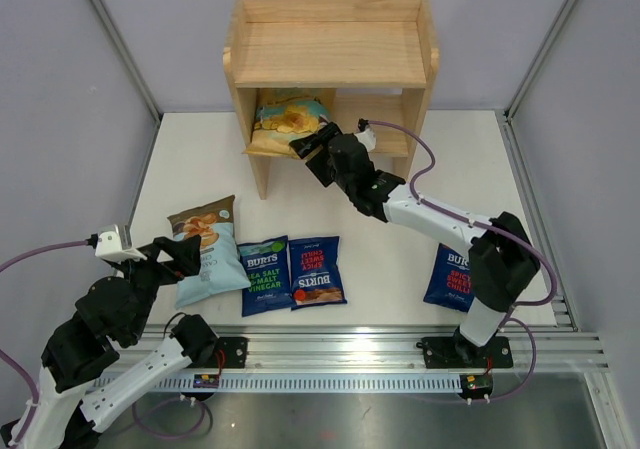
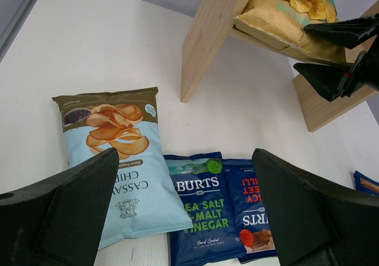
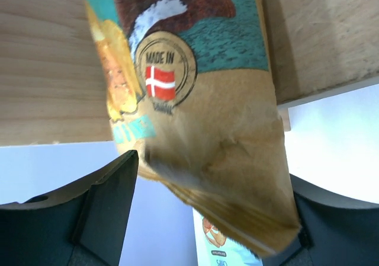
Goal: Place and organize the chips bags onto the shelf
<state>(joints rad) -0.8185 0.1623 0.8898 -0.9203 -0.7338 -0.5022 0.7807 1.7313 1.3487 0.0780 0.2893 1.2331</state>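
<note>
The yellow-and-teal chips bag lies tilted in the left half of the wooden shelf's lower tier, its near end sticking out past the front. My right gripper stands open around that end, with the left finger apart from it. The pale blue cassava bag and two dark blue BURTS bags lie flat on the table. My left gripper hovers wide open above them, holding nothing.
A third BURTS bag lies at the right, beside the right arm's base. The shelf's upper tier and the right half of its lower tier hold nothing. Grey walls close in the table on both sides.
</note>
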